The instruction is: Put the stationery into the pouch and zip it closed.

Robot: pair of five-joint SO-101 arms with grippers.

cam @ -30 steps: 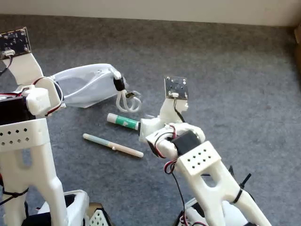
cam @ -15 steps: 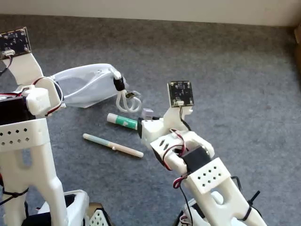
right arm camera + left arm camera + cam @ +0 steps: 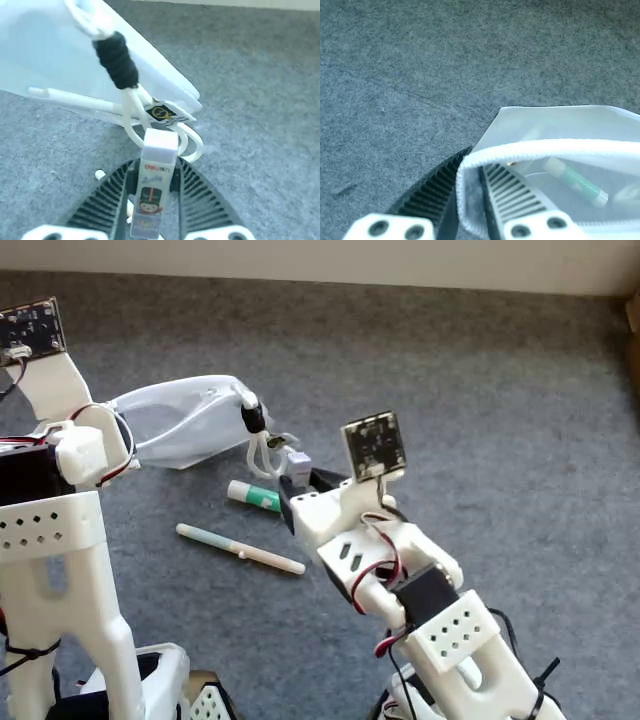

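Pouch [image 3: 185, 420] first: where did we find it?

We found it lying on the grey carpet [image 3: 480, 390] over by the left arm, a see-through white bag with its mouth gaping. The left gripper [image 3: 472, 162] was pinching the rim, with one ribbed jaw outside the wall and the other inside.

And at the end towards the right arm?

A cord [image 3: 265, 455] of white loops hung from that end, bound with a black knot [image 3: 254, 418]. In the right wrist view we also made out a small printed tag [image 3: 162, 112] on those loops.

What did we note of the right gripper [image 3: 154, 167]?

It was clamped on an eraser [image 3: 152, 195], a white block in a printed sleeve. The two black jaws pressed its sides, and its bare end stuck out past their tips. From above, we saw it held just beside the cord's loops, close to that end of the pouch. We couldn't tell whether it touched them.

Which stationery did we see on the carpet?

Two pieces, both outside the pouch. A white tube [image 3: 253, 496] with a green band lay just on the near side of the pouch, and the right gripper covered one of its ends. A long pale pen [image 3: 240, 549] with a pale teal end lay slantwise, nearer the arms' bases. It was apart from the tube and touched nothing else.
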